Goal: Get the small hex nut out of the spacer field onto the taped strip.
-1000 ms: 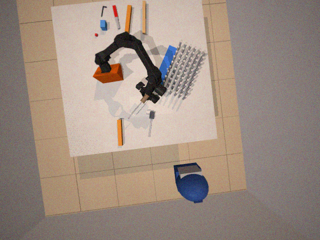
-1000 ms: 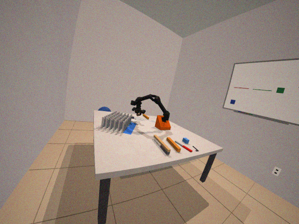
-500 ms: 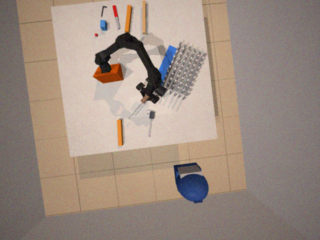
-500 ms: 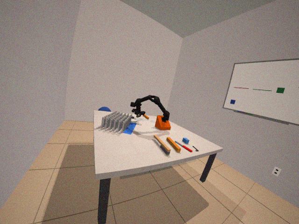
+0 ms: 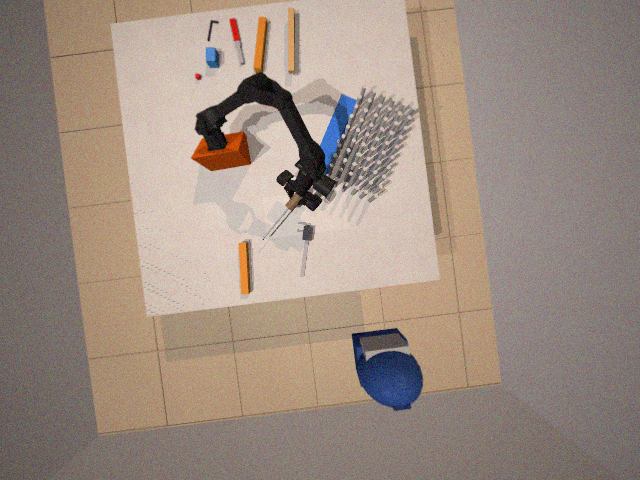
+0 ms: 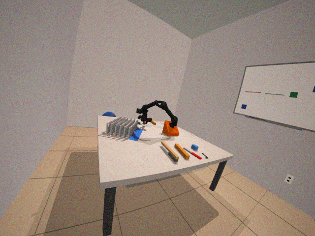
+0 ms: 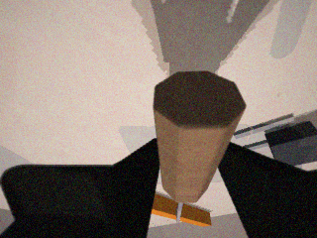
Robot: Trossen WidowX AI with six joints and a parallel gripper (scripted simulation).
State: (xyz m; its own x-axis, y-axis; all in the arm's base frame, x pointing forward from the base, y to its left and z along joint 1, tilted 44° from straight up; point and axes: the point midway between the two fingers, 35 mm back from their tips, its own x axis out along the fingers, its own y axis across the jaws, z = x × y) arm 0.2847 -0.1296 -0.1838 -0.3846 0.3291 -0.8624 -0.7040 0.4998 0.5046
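My gripper is shut on the brown handle of a tool with a thin metal shaft. In the top view, the shaft points down-left, away from the spacers. The hand is above the table beside the near-left end of the standing spacers. The blue taped strip lies along the field's left side, partly behind the arm. The spacers stand in close rows. The nut cannot be made out. The tool's far end is too thin to tell its shape.
A dark-headed tool lies below the hand in the top view. An orange bar lies nearby. Two long bars, a red-handled tool, a blue block and a black hex key lie behind the arm.
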